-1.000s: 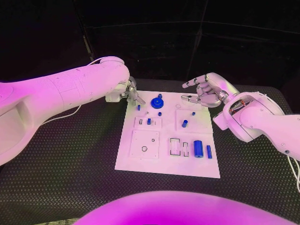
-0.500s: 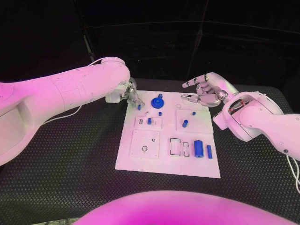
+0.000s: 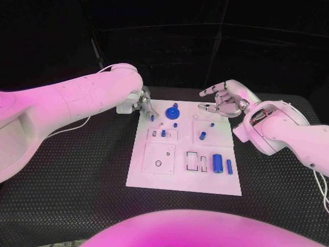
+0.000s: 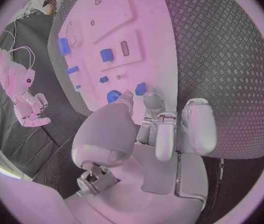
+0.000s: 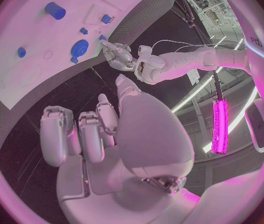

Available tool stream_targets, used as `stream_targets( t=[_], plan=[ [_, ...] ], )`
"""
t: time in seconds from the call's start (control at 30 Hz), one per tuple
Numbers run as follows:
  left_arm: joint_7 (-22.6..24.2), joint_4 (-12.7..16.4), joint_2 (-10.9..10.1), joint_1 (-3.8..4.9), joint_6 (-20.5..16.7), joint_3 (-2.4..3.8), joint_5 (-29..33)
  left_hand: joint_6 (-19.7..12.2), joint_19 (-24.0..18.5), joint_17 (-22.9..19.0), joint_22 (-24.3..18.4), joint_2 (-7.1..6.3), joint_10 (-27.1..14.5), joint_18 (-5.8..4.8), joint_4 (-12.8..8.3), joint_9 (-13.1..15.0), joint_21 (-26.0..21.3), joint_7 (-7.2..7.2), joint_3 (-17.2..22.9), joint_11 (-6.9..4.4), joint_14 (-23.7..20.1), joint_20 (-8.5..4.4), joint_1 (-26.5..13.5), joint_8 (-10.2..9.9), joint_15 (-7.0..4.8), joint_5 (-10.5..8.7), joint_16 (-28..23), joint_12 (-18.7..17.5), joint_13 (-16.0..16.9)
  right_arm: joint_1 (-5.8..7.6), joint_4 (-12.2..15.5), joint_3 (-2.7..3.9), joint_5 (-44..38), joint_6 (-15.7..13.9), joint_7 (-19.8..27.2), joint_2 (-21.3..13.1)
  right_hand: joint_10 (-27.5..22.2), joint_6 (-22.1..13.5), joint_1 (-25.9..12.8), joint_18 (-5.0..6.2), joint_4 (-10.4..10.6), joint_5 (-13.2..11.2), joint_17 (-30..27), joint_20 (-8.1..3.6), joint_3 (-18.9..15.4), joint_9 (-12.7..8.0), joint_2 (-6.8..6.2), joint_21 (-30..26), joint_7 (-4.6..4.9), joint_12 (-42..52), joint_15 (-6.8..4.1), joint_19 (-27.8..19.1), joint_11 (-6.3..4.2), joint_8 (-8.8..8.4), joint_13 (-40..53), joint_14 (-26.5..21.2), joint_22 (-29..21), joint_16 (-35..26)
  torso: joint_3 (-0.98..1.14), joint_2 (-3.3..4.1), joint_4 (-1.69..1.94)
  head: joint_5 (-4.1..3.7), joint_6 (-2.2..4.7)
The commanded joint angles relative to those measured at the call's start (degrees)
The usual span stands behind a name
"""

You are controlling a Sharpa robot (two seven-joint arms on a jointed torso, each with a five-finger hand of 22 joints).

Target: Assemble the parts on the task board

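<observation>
The white task board (image 3: 159,174) lies mid-table with several blue parts on it. Among them are a round piece (image 3: 172,111) at the far edge, a thick cylinder (image 3: 217,163) and a thin bar (image 3: 228,165). My left hand (image 3: 142,102) reaches over the board's far left corner. Its thumb and a finger point down on either side of a small blue peg (image 3: 151,117). The peg (image 4: 140,88) lies just past the left hand's (image 4: 150,124) fingertips, and contact is unclear. My right hand (image 3: 225,100) hovers over the far right corner, fingers apart, holding nothing.
Black textured matting (image 3: 75,170) surrounds the board. The left forearm (image 3: 68,103) crosses the left side of the table and the right forearm (image 3: 290,134) lies along the right side. Small pegs (image 3: 202,136) stand in the board's middle rows.
</observation>
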Motion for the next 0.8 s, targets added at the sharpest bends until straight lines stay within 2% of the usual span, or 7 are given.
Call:
stream_targets(
  t=[0.03,0.43,0.7,0.8],
  plan=[
    [0.5,0.0,0.1,0.07,-0.8,0.05,1.2,0.4,0.1,15.1,0.1,0.20,0.4,0.09,-0.7,-0.1,0.0,-0.03,0.1,-0.09,6.0,-0.22,0.8,0.3,-0.22,0.14,0.2,0.2,0.0,0.09,0.0,0.05,0.2,0.2,0.6,0.1,-0.1,-0.4,-0.4,0.50,0.1,0.2,14.1,-0.27,-0.3,-0.1,0.08,-0.2,0.17,0.0,-0.11,0.0,0.13,-0.18,0.0,5.7,1.9,-0.2,-0.01,0.01,-0.02,0.02,-0.11],
    [0.5,0.1,0.3,0.07,-1.0,0.05,2.6,-0.4,0.1,15.1,0.3,0.79,0.2,0.06,-2.8,-0.7,0.0,0.22,1.0,0.05,6.0,-0.19,3.4,0.1,-0.13,0.21,0.2,0.0,-0.4,0.09,0.0,0.05,0.2,0.3,0.5,0.1,-0.1,-0.4,-0.4,0.50,0.1,0.2,14.1,-0.27,-0.3,-0.1,0.08,-0.2,0.17,0.0,-0.11,0.0,0.13,-0.18,0.0,5.7,1.9,-0.2,-0.01,0.00,-0.01,0.08,-0.24],
    [0.4,0.2,0.4,0.06,-1.2,0.05,2.8,-0.4,0.2,15.1,0.4,0.85,0.2,0.04,-3.0,-0.8,0.1,0.24,1.1,0.06,6.0,-0.18,3.6,0.0,-0.12,0.21,0.2,0.1,-0.4,0.09,0.0,0.05,0.2,0.4,0.5,0.1,-0.1,-0.4,-0.4,0.50,0.1,0.2,14.1,-0.27,-0.3,-0.1,0.08,-0.2,0.17,0.0,-0.11,0.0,0.13,-0.18,0.0,5.7,1.9,-0.2,0.03,-0.02,0.02,0.11,-0.21],
    [0.4,0.2,0.4,0.06,-1.1,0.05,2.8,-0.4,0.2,15.1,0.4,0.86,0.2,0.04,-3.0,-0.8,0.1,0.25,1.1,0.07,6.0,-0.18,3.7,0.0,-0.11,0.21,0.2,0.1,-0.4,0.09,0.0,0.05,0.2,0.4,0.5,0.1,-0.1,-0.4,-0.4,0.50,0.1,0.2,14.1,-0.27,-0.3,-0.1,0.08,-0.2,0.17,0.0,-0.11,0.0,0.13,-0.18,0.0,5.7,1.9,-0.2,-0.01,0.00,0.03,0.09,-0.21]
  ],
)
